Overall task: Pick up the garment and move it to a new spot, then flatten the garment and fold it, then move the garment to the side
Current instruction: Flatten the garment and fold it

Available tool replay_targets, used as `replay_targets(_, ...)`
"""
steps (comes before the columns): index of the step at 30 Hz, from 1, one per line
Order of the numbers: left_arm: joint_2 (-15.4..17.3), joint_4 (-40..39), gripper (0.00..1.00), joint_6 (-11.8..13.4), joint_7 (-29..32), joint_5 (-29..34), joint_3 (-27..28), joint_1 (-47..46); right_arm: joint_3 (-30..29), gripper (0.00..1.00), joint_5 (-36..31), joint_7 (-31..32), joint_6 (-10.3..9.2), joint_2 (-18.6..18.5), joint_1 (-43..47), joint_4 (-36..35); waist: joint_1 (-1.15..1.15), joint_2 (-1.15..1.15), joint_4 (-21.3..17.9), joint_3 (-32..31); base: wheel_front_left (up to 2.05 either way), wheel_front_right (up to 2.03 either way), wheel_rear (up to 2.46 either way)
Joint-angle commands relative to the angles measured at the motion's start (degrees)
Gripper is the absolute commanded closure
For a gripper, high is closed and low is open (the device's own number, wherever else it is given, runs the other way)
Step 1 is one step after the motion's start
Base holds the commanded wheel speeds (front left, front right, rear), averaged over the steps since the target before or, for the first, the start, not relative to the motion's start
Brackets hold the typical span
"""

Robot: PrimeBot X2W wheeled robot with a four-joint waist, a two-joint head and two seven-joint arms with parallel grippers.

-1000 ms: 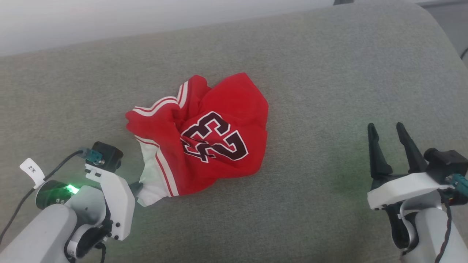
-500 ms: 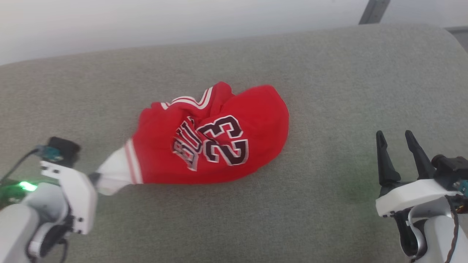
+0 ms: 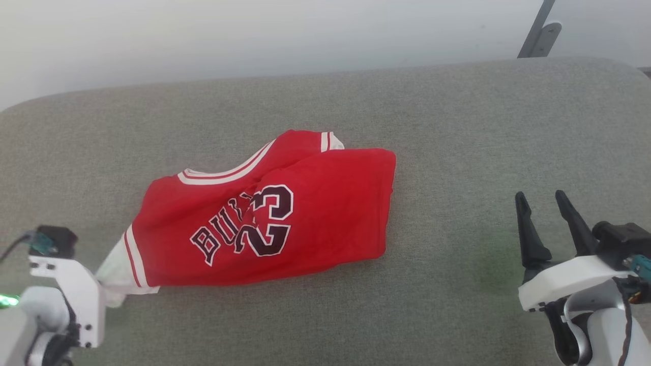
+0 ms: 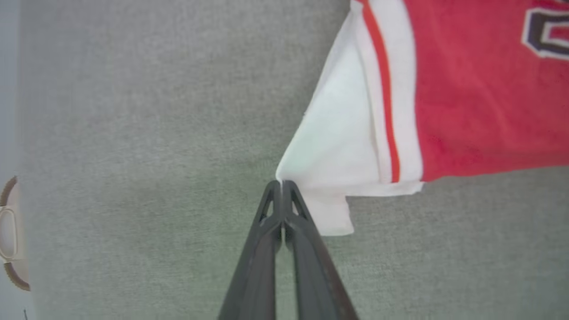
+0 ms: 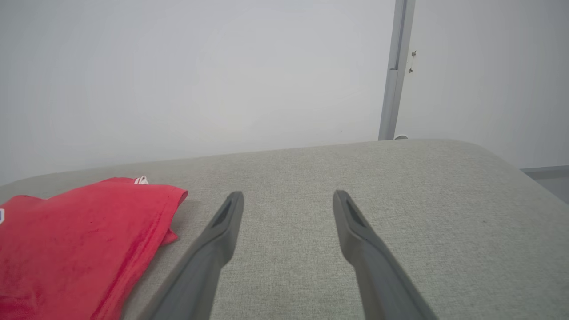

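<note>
The garment, a red jersey with a dark "BULLS 23" print, lies partly spread on the grey cushion in the head view. Its white sleeve is drawn out toward the lower left. My left gripper is shut on the tip of that white sleeve, with the red body trailing away to the right in the left wrist view. My right gripper stands open at the lower right, well clear of the garment's right hem. In the right wrist view that gripper holds nothing, and the garment lies to its left.
The grey fabric cushion stretches wide, with a rounded back edge against a white wall. A grey post rises behind at the upper right. A beige and brown object shows past the cushion's edge in the left wrist view.
The head camera has tilted, so the cushion sits lower in view. My left gripper has pulled the sleeve leftward, drawing the crumpled garment out into a flatter shape. The right gripper stays open.
</note>
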Motion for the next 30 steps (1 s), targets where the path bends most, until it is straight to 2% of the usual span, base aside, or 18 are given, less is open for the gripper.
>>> replay_targets(1,-1.05,1.63,1.0,-0.86,-0.69,-0.64,-0.29,-0.63,0.57,0.0,0.39,0.26,0.02,-0.21,0.35,-0.29,0.0,0.0,0.04,-0.03,0.0,0.0,0.0)
replay_targets(2,-1.76,2.44,1.0,-1.22,-1.13,-1.04,-0.24,-1.08,0.66,0.0,0.52,0.27,0.02,-0.27,0.26,-0.3,0.0,0.0,0.05,-0.04,0.0,0.0,0.0)
replay_targets(3,-2.22,3.26,0.82,-1.53,-1.55,-1.08,-0.31,-1.41,0.84,0.0,0.64,0.37,0.02,-0.39,0.17,-0.3,0.0,0.0,0.06,-0.04,0.0,0.0,0.0)
replay_targets(4,-2.46,3.92,0.54,-1.94,-2.02,-0.99,-0.43,-1.67,1.08,0.0,0.66,0.5,0.02,-0.41,0.07,-0.34,0.0,0.0,0.07,-0.05,0.0,0.0,0.0)
replay_targets(5,-3.07,4.49,0.08,-2.26,-2.59,-1.54,-0.17,-1.89,1.25,0.0,0.69,0.57,0.02,-0.42,0.0,-0.44,0.0,0.0,0.11,-0.06,0.0,0.0,0.0)
replay_targets(6,-3.54,5.07,0.0,-2.42,-2.92,-1.8,0.02,-2.23,1.35,0.0,0.77,0.57,0.02,-0.46,-0.06,-0.53,0.0,0.0,0.16,-0.09,0.0,0.0,0.0)
replay_targets(16,-3.43,3.71,0.0,-1.72,-8.22,-1.65,2.32,-4.05,1.81,0.0,1.53,2.01,0.02,-1.51,-0.46,-0.97,0.0,0.0,2.14,-1.06,0.0,0.0,0.0)
replay_targets(21,-3.81,-0.37,0.0,-0.18,-16.82,0.51,3.85,-2.77,2.64,0.0,2.99,3.43,0.02,-2.06,-1.22,-0.94,0.0,0.0,4.29,-1.55,0.0,0.0,0.0)
replay_targets(30,-7.15,-6.14,0.0,3.1,-32.49,3.79,5.9,1.0,6.98,0.0,5.17,7.5,0.02,-3.85,-3.51,0.63,0.0,0.0,9.78,-2.16,0.0,0.0,0.0)
